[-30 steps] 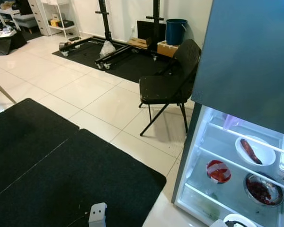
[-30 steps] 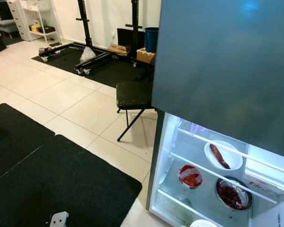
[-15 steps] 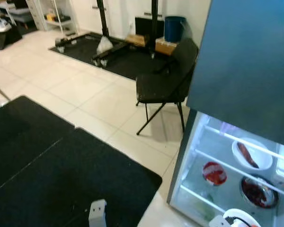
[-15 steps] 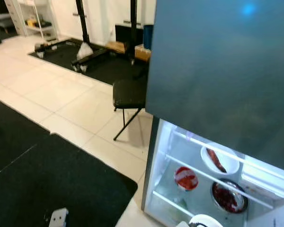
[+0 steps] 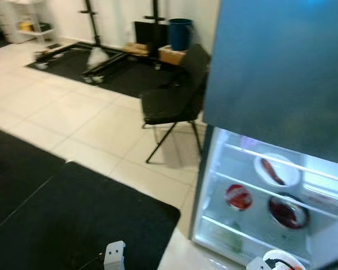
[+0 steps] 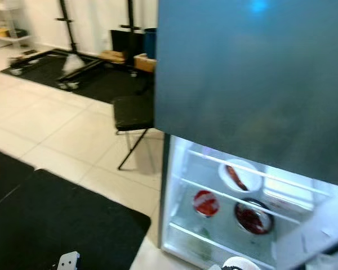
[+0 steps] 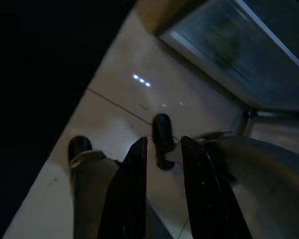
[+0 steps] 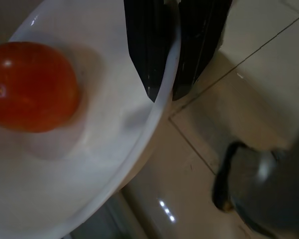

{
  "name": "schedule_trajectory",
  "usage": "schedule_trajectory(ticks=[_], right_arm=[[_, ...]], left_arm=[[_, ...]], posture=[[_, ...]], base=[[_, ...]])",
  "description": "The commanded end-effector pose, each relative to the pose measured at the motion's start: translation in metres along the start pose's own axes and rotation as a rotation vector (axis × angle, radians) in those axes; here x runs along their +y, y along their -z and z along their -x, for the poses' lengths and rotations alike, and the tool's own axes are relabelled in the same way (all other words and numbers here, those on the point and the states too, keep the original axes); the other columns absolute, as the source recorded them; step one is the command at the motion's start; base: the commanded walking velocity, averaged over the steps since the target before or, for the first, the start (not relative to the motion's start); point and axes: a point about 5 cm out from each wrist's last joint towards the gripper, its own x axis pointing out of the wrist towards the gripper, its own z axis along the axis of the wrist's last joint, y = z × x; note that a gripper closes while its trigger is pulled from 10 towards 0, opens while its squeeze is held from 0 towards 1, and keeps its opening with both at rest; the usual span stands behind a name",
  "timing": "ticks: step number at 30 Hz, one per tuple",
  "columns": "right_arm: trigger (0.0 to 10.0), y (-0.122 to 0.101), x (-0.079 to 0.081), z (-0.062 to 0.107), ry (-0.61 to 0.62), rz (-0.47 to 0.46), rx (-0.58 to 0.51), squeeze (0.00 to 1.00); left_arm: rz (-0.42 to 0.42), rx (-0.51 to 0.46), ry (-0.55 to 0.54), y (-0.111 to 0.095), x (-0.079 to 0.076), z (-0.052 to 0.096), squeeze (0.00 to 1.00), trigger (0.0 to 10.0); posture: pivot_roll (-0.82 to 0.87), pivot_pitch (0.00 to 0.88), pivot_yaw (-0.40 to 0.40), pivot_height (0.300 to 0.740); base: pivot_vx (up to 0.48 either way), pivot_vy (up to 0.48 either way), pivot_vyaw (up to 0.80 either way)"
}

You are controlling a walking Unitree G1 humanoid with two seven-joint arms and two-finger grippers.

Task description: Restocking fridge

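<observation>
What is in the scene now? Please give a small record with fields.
place: tiled floor with black mats, open fridge ahead
right gripper: shut on the rim of a white round bowl
bowl content: one red tomato
left gripper: empty, fingers slightly apart, over the floor
fridge shelves: white bowl with a red piece, red covered cup, metal bowl of dark red food
nearby: black folding chair

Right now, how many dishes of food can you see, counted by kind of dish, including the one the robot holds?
White bowl on the fridge shelf: 1
Red-topped dish: 1
Metal bowl: 1
White bowl with a tomato, rim pinched by the right gripper: 1
Total: 4
</observation>
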Motion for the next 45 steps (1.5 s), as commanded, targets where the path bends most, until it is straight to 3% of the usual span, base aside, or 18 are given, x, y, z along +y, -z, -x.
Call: schedule_trajectory(ticks=[1, 17, 28, 40, 41, 45], right_arm=[[10.0, -0.005, -0.005, 0.0, 0.026, -0.006, -0.016, 0.0], [10.0, -0.016, -0.004, -0.002, 0.016, 0.007, -0.056, 0.0], [10.0, -0.02, 0.0, -0.002, -0.006, 0.009, -0.073, 0.0], [10.0, -0.032, 0.002, -0.002, -0.04, 0.025, -0.14, 0.0], [10.0, -0.035, 0.002, -0.002, -0.066, -0.012, -0.158, 0.0], [10.0, -0.036, 0.001, -0.002, -0.065, -0.005, -0.157, 0.0]], left_arm=[[-0.009, 0.008, -0.007, 0.002, 0.002, 0.001, 0.0, 10.0], [-0.036, 0.01, -0.008, -0.001, 0.002, 0.001, 0.0, 10.0], [-0.04, 0.018, -0.008, 0.002, 0.0, 0.0, 0.0, 10.0], [-0.043, 0.016, -0.011, 0.002, 0.0, 0.0, 0.0, 10.0], [-0.046, 0.017, -0.012, 0.002, 0.0, 0.0, 0.0, 10.0], [-0.048, 0.016, -0.013, 0.002, 0.0, 0.0, 0.0, 10.0]], posture=[[0.01, 0.0, -0.029, 0.74], [0.01, 0.0, -0.022, 0.74], [0.01, 0.0, -0.024, 0.74], [0.0, 0.0, -0.025, 0.74], [0.01, 0.0, -0.025, 0.74], [0.01, 0.0, -0.025, 0.74]], base=[[0.0, 0.0, -0.8], [0.0, 0.0, -0.16], [0.0, 0.0, -0.76], [0.0, 0.0, 0.0], [0.0, 0.0, 0.0], [0.0, 0.0, 0.79]])
